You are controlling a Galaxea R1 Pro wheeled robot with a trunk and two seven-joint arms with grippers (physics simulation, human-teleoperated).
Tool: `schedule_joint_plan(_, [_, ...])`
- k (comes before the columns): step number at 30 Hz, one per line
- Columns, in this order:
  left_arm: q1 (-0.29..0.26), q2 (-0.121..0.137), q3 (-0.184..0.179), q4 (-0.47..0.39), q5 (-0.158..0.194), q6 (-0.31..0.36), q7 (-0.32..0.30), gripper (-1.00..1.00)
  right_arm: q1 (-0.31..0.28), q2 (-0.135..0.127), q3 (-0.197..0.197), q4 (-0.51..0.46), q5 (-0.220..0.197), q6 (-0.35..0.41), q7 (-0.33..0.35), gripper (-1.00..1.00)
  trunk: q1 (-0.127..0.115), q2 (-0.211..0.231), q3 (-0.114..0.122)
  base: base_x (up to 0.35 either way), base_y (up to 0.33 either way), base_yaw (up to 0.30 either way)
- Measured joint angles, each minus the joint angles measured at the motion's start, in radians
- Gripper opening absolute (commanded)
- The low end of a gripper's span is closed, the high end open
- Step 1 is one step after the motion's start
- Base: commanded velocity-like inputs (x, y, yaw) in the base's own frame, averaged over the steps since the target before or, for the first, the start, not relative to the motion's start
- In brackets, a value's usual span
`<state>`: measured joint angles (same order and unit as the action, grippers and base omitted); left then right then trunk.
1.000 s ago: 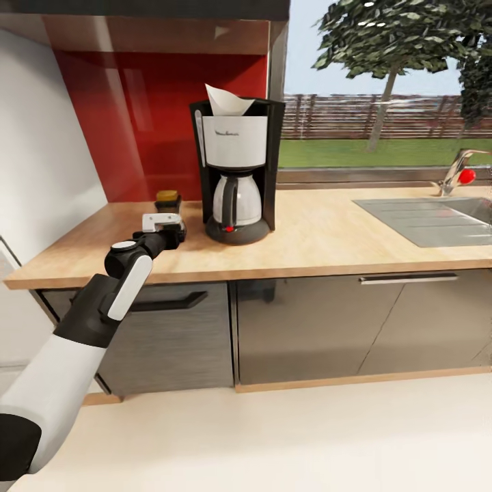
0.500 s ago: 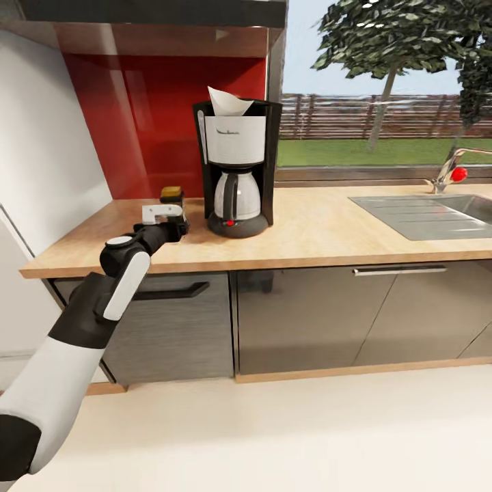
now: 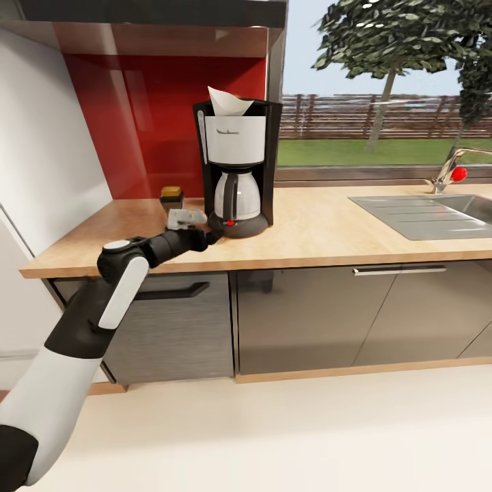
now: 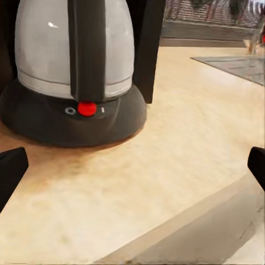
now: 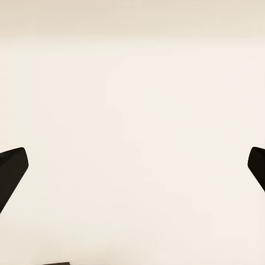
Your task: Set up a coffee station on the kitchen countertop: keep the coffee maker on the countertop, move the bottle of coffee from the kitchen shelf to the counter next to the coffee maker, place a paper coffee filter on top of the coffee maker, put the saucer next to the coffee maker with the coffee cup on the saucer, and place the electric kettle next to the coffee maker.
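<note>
The coffee maker (image 3: 236,171) stands on the kitchen countertop (image 3: 328,232) against the red backsplash. A white paper coffee filter (image 3: 225,101) sticks up from its top. The bottle of coffee (image 3: 171,198), dark with a gold cap, sits on the counter just left of the machine. My left gripper (image 3: 209,236) hovers low over the counter at the front left of the machine's base, open and holding nothing. The left wrist view looks at the carafe (image 4: 74,49) and its red switch (image 4: 86,109) between spread fingertips (image 4: 11,172). My right gripper (image 5: 132,168) is open over pale floor.
A steel sink (image 3: 424,215) with a faucet (image 3: 451,167) is set into the counter at the right. Grey cabinet fronts (image 3: 307,321) run below the counter edge. A white wall (image 3: 41,171) closes the left end. Bare counter lies between machine and sink.
My left gripper has swung right, from beside the bottle of coffee to the front of the coffee maker's base. The head view shifted slightly at first.
</note>
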<state>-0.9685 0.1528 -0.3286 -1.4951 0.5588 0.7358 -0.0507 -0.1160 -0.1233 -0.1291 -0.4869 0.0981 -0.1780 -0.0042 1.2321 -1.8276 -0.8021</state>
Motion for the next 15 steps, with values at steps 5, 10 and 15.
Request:
schedule_joint_plan(5, [0.059,0.000,0.000,-0.001,0.002,-0.002,-0.258,1.00,0.000,0.000,0.000,0.000,0.000,0.000,0.000,1.00,0.000,0.000,0.000,0.000,0.000,0.000])
schedule_joint_plan(10, [0.121,0.001,0.001,0.008,-0.001,-0.007,-0.503,1.00,0.000,0.000,0.000,0.000,0.000,0.000,0.000,1.00,0.000,0.000,0.000,0.000,0.000,0.000])
schedule_joint_plan(15, [0.226,0.002,0.003,0.018,-0.003,-0.010,-0.717,1.00,0.000,0.000,0.001,0.001,0.001,0.000,0.000,1.00,0.000,0.000,0.000,0.000,0.000,0.000])
